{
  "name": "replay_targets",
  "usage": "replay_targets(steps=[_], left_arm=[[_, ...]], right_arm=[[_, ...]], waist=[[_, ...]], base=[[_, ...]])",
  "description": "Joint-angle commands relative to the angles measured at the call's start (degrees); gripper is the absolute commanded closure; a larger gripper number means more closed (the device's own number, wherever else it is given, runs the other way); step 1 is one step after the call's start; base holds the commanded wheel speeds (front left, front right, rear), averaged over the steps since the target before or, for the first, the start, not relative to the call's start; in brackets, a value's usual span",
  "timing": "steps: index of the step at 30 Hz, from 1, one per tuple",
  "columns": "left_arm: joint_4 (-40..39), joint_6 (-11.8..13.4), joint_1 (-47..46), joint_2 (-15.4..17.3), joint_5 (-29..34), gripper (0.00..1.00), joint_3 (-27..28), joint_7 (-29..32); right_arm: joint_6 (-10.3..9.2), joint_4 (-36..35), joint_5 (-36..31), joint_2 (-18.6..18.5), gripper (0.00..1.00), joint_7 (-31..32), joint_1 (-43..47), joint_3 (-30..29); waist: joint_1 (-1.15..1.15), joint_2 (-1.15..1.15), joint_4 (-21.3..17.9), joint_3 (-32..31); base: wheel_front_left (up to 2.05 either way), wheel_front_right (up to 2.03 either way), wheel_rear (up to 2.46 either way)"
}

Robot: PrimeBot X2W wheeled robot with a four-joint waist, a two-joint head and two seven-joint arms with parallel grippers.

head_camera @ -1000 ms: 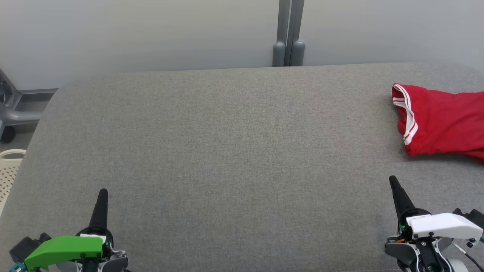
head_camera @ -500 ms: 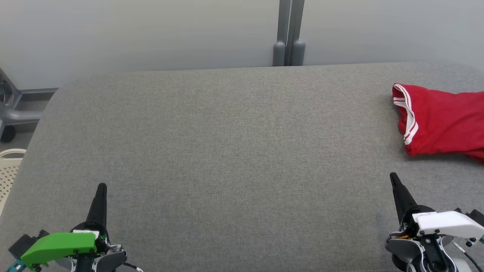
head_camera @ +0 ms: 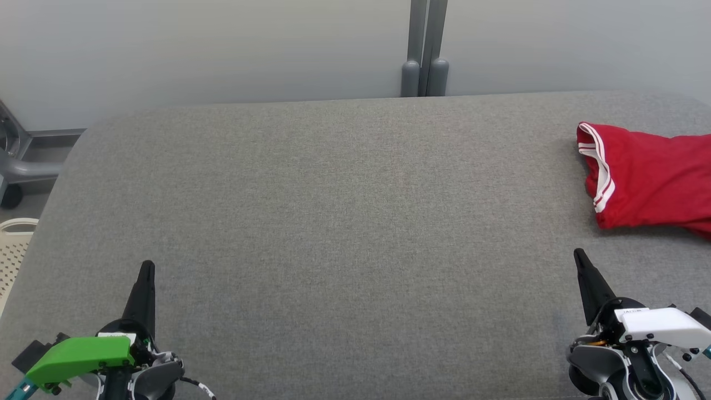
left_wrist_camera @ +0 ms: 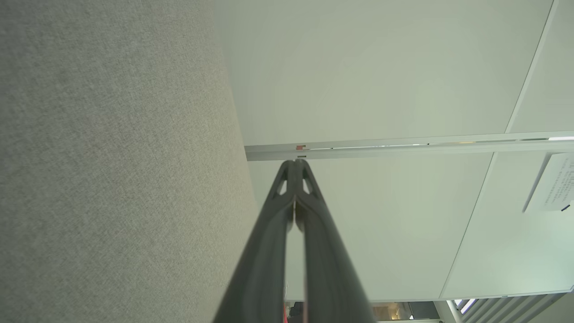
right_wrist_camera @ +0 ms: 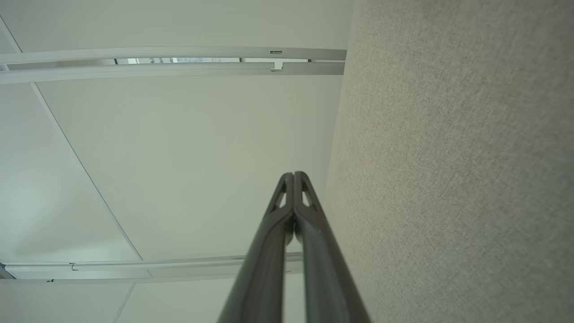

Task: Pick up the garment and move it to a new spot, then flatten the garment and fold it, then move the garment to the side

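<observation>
**Well off to my right: the red garment at the side of the bench**

Ahead of my right gripper (head_camera: 578, 255) and a little to its right lies the garment (head_camera: 650, 178), red with white stripes along one hem. It rests on the grey fabric-covered bench (head_camera: 344, 211), apart from my fingertips, with a strip of grey between. Its long axis runs side to side across the head view. The striped end points toward the middle of the bench, and the rest runs out past the picture's right edge, so I cannot see how far it reaches or how near the bench's edge it ends. My right arm is plainly the nearer one. My left gripper (head_camera: 147, 266) sits well apart, across the whole width of the bench.

Both grippers are narrow, fingertips pressed together and holding nothing; the wrist views show each pair meeting at the tip.

The cloth looks bunched, or perhaps doubled over, and I cannot tell which from here. Lying at the side like this, it fits a garment waiting to be lifted to a new spot, and equally one folded and set aside.

For room, the middle and left of the bench are open grey fabric. The far edge meets a pale wall (head_camera: 222, 50), and a basket (head_camera: 14, 250) stands off the left edge.
</observation>
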Motion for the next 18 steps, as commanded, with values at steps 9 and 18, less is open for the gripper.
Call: replay_targets(steps=[9, 18], left_arm=[[-0.23, -0.35, -1.08, 0.39, -1.54, 1.0, 0.27, 0.49], [-0.23, -0.35, -1.08, 0.39, -1.54, 1.0, 0.27, 0.49]], right_arm=[[0.02, -0.33, 1.48, -0.27, 1.0, 0.51, -0.38, -0.24], [0.02, -0.33, 1.48, -0.27, 1.0, 0.51, -0.38, -0.24]], waist=[[0.0, 0.0, 0.01, 0.02], [0.0, 0.0, 0.01, 0.02]], base=[[0.0, 0.0, 0.0], [0.0, 0.0, 0.0]])
